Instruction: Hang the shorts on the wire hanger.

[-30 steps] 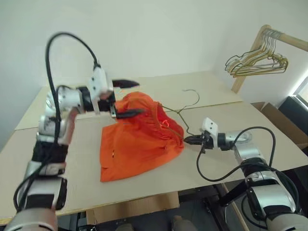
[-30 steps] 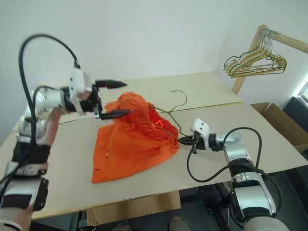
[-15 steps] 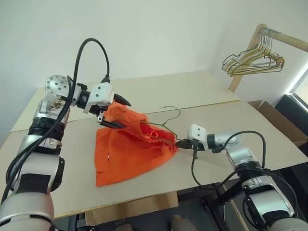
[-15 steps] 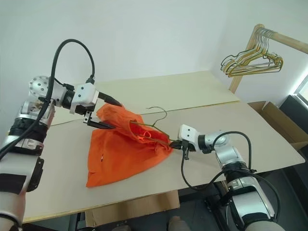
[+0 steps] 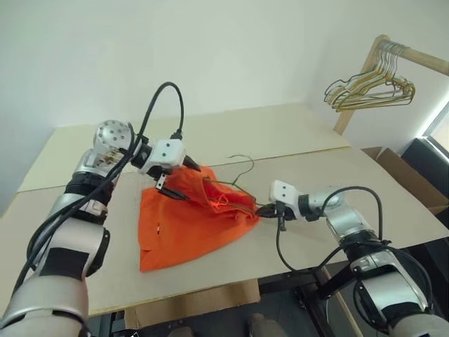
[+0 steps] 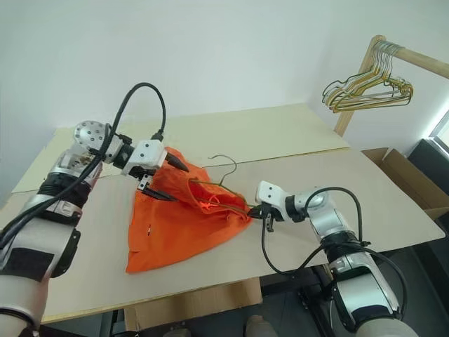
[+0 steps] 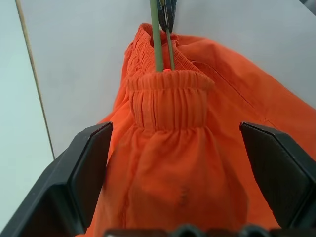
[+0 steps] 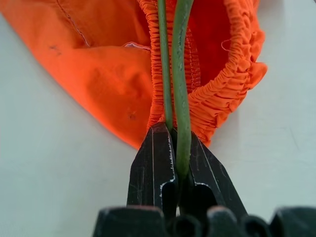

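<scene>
Shorts [image 5: 193, 217] on table [image 5: 295, 133], wire hanger [image 8: 178, 74] threaded through waistband. My right gripper [image 8: 174, 148] pinches hanger's end; left gripper [image 7: 173, 163] wide open, straddling bunched waistband. Best to close squarely, avoid wire.

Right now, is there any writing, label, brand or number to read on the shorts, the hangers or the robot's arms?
None: no readable text anywhere.
The shorts are plain orange.
The wire hanger and the hangers on the rack carry no tags.
</scene>
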You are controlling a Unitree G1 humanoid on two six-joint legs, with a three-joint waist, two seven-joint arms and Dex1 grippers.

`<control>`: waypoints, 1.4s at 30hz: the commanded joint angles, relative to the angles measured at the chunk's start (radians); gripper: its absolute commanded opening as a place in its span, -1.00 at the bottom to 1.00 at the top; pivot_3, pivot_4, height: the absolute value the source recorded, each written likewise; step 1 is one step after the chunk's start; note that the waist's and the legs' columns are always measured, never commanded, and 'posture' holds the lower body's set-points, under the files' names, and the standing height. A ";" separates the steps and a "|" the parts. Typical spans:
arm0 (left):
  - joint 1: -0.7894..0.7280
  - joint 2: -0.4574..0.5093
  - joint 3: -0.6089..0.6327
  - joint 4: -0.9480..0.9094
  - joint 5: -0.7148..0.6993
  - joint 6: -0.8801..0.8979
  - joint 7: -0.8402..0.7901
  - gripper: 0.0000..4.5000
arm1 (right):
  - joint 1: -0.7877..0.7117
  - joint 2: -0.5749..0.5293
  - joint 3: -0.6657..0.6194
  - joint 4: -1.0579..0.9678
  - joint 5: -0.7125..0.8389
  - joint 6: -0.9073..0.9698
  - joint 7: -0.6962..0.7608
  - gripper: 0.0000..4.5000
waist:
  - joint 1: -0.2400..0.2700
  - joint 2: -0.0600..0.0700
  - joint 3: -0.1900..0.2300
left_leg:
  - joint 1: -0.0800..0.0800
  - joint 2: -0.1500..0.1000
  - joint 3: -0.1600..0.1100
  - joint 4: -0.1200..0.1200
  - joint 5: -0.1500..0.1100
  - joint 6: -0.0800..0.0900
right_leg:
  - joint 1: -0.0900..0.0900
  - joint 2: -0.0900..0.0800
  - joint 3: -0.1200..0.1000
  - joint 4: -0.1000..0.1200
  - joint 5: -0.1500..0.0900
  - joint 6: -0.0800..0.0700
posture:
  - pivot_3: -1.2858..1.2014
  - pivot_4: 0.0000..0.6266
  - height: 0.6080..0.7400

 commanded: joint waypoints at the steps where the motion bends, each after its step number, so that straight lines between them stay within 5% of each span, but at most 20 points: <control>1: -0.042 -0.022 0.008 0.025 0.048 0.003 0.049 0.99 | -0.036 -0.013 -0.009 -0.051 0.007 0.028 0.003 -1.00 | 0.000 0.000 0.000 | 0.000 0.000 0.000 0.000 0.000 0.000 | 0.000 0.000 0.000 0.000 0.000 0.000 | 0.00 -1.00 1.00; 4: -0.057 -0.040 0.013 0.046 0.075 0.039 0.061 0.73 | -0.035 -0.017 -0.006 -0.056 0.001 0.037 -0.002 -1.00 | -0.002 0.000 0.000 | 0.000 0.000 0.000 0.000 0.000 0.000 | 0.000 0.000 0.000 0.000 0.000 0.000 | 0.00 -1.00 1.00; 16: -0.069 -0.064 0.011 0.095 0.162 0.046 0.105 -0.98 | -0.023 -0.026 -0.002 -0.093 -0.016 0.029 -0.024 -1.00 | -0.004 0.000 0.000 | 0.000 0.000 -0.001 0.000 0.000 0.000 | 0.000 0.000 0.000 0.000 0.000 0.000 | -0.01 -1.00 1.00; 23: -0.060 -0.049 0.015 0.089 0.176 0.000 0.111 -0.98 | -0.015 -0.015 -0.009 -0.105 -0.032 -0.044 -0.090 -1.00 | -0.004 0.000 0.000 | 0.000 0.000 -0.001 0.000 0.000 0.000 | 0.000 0.000 0.000 0.000 0.000 0.000 | 0.00 -1.00 1.00; 30: -0.077 -0.025 0.040 0.083 0.162 -0.041 0.101 -1.00 | 0.009 -0.047 -0.030 -0.189 0.003 0.014 -0.056 -0.09 | -0.003 0.000 0.000 | 0.000 0.000 -0.001 0.000 0.000 0.000 | 0.000 0.000 0.000 0.000 0.000 0.000 | 0.00 -1.00 1.00; 37: -0.128 0.019 0.114 0.076 0.127 -0.017 0.138 -1.00 | 0.108 -0.115 -0.191 -0.288 0.084 0.051 -0.169 0.93 | 0.004 -0.001 0.001 | -0.002 0.000 -0.001 0.000 0.000 0.000 | 0.000 0.000 -0.001 0.000 0.000 0.000 | 0.01 -1.00 1.00; 42: -0.144 0.033 0.150 0.076 0.104 -0.020 0.140 -1.00 | 0.260 -0.144 -0.311 -0.364 0.187 0.128 -0.205 0.99 | 0.020 -0.001 0.001 | -0.002 0.000 -0.002 0.000 0.000 0.001 | 0.000 0.000 -0.002 -0.001 0.000 0.000 | 0.02 -1.00 1.00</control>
